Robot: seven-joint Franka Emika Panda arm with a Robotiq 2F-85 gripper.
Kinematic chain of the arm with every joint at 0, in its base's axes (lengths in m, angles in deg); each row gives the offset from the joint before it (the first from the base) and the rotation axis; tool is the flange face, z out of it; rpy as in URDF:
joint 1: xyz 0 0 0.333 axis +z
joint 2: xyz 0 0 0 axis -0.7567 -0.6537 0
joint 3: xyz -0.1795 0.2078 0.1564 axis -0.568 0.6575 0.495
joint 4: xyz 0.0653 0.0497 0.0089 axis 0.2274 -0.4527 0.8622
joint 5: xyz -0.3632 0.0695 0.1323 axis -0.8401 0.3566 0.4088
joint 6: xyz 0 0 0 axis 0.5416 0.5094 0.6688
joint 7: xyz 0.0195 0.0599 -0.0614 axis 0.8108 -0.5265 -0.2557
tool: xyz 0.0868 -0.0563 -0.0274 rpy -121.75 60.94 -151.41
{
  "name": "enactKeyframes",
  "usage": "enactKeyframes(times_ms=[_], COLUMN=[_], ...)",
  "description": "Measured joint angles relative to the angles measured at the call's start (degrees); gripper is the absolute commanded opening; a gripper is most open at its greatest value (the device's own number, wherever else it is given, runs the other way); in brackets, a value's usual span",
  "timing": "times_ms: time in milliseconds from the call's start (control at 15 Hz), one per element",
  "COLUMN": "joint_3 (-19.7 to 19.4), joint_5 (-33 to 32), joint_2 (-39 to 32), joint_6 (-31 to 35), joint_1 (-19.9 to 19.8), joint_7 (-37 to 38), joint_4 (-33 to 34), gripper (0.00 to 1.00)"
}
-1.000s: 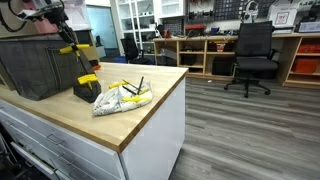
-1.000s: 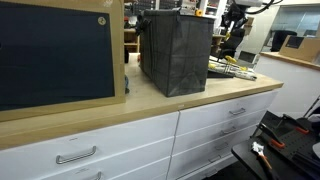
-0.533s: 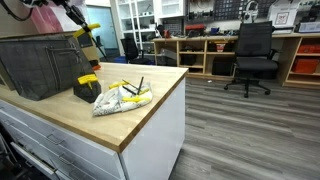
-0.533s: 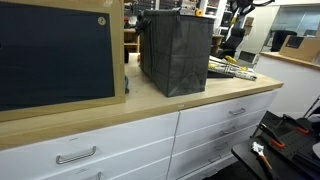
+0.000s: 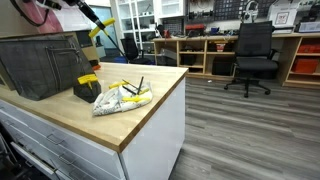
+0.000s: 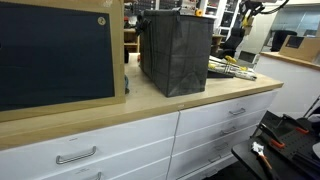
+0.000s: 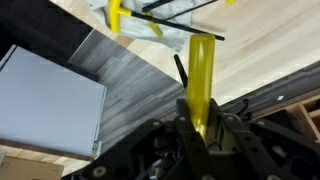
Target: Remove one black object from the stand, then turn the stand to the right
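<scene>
The stand (image 5: 86, 86) is a small black wedge with one yellow-handled tool at its top. It sits on the wooden counter beside the fabric basket. My gripper (image 5: 88, 14) is high above it and is shut on a yellow-handled black tool (image 5: 96, 30). In the wrist view my gripper (image 7: 202, 125) clamps the yellow handle (image 7: 202, 70), and a thin black shaft runs beside it. In an exterior view my gripper (image 6: 243, 12) is up at the far end, and the stand is hidden behind the basket.
A large dark fabric basket (image 5: 40, 62) stands behind the stand and also shows in an exterior view (image 6: 175, 50). A white patterned bag of yellow and black items (image 5: 122, 97) lies next to the stand and appears in the wrist view (image 7: 150, 15). The counter edge (image 5: 150, 125) drops to the floor.
My gripper has risen well above the stand with the yellow-handled black tool in it. The stand and the bag have not moved.
</scene>
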Motion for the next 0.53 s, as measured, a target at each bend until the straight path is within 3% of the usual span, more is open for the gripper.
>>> enactKeyframes(times_ms=[533], joint_3=[-1.07], joint_5=[-22.54], joint_2=[-3.55], joint_6=[0.03], joint_1=[0.34], joint_7=[-0.71], joint_4=[-6.82], gripper=[0.06])
